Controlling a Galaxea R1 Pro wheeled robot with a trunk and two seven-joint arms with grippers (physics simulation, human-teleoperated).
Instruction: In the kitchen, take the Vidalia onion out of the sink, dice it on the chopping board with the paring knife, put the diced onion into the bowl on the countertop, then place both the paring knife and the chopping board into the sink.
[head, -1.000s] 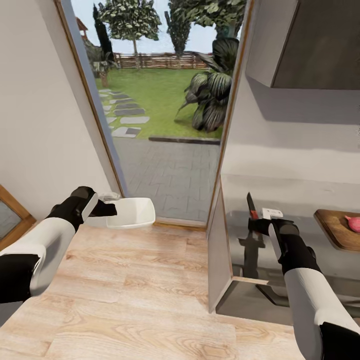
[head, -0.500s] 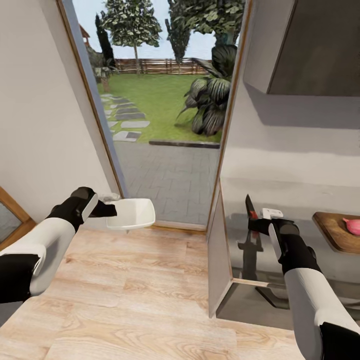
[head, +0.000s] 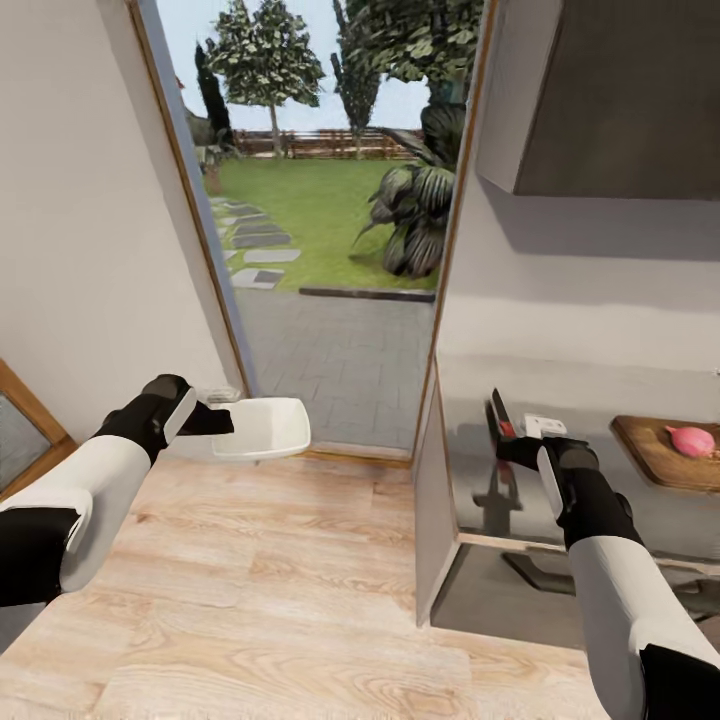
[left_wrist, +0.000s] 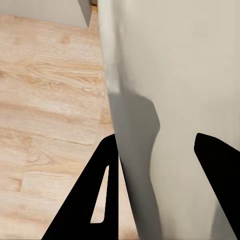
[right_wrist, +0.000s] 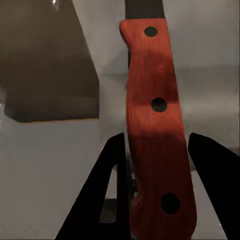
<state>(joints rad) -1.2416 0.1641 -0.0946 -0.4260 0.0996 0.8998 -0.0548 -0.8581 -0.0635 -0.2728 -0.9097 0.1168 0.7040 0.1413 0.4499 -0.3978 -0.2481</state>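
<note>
My left gripper (head: 222, 417) is shut on the rim of the white bowl (head: 264, 427), held level above the wood floor. In the left wrist view the bowl's wall (left_wrist: 170, 90) sits between the black fingers (left_wrist: 92, 200). My right gripper (head: 520, 442) is shut on the paring knife (head: 499, 412), blade pointing up, over the grey countertop (head: 560, 420). Its red handle (right_wrist: 157, 140) shows in the right wrist view. On the chopping board (head: 655, 455) at the far right lies the pinkish Vidalia onion (head: 692, 440).
An open doorway (head: 330, 250) straight ahead leads to a paved yard and garden. A dark upper cabinet (head: 620, 90) hangs above the countertop. The counter's end panel (head: 440, 510) stands between my arms. A wood-framed panel (head: 20, 430) is at the left edge.
The whole picture has shifted, so the camera moved: board and onion now sit further left and higher in view. Both grippers keep their holds and poses.
</note>
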